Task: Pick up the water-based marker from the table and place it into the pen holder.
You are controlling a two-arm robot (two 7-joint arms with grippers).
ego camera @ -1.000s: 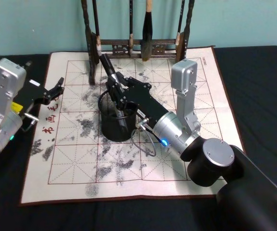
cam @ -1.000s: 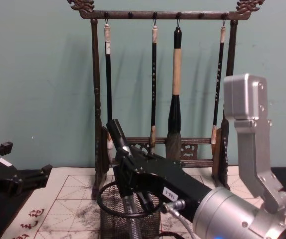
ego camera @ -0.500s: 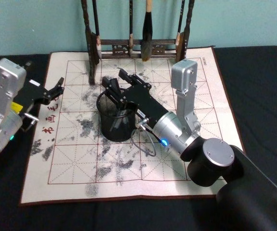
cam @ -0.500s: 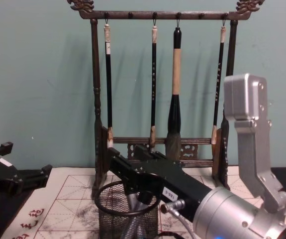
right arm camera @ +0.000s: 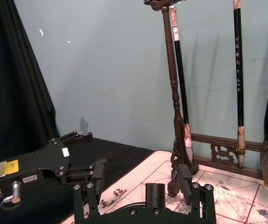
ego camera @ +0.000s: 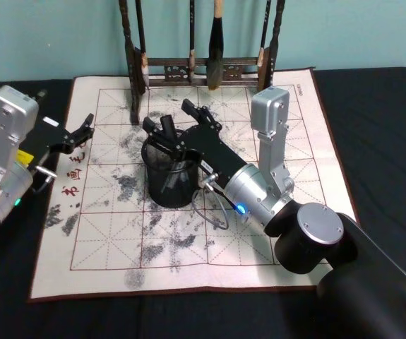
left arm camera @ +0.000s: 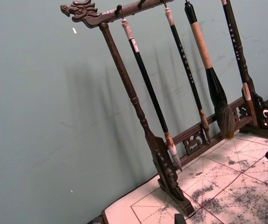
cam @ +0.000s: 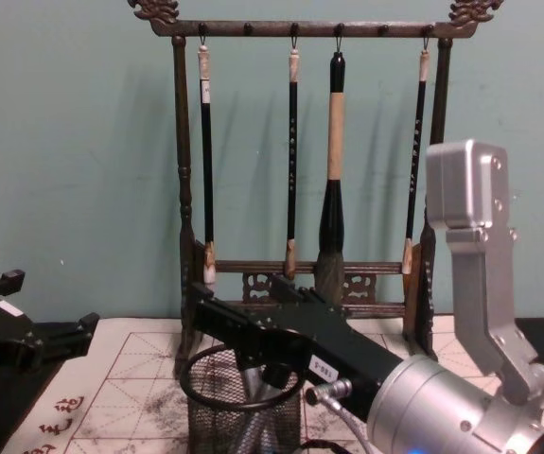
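Now my right gripper [ego camera: 176,121] hovers just above the far rim of the pen holder [ego camera: 169,185], fingers spread apart and gripping nothing. The head view shows 1 finger [ego camera: 153,132] over the holder's left rim and the other [ego camera: 201,115] beyond its far-right side. From the chest view the gripper [cam: 243,307] sits directly over the holder [cam: 243,416], level with its thick dark rim. The water-based marker [cam: 253,421] stands inside the holder, seen as a pale shaft through the mesh, leaning against the wall; its upper end sits under my gripper body, so I cannot tell how far it rises. The holder stands on the calligraphy mat [ego camera: 118,240], which lies on the table [ego camera: 379,127], in front of the brush rack [cam: 309,151] with 4 brushes hanging on it. My left gripper [ego camera: 82,131] rests well left of the holder, at the mat's left edge, fingers spread wide apart and empty. The right wrist view shows that gripper [right arm camera: 85,161] lying low over the black tabletop.
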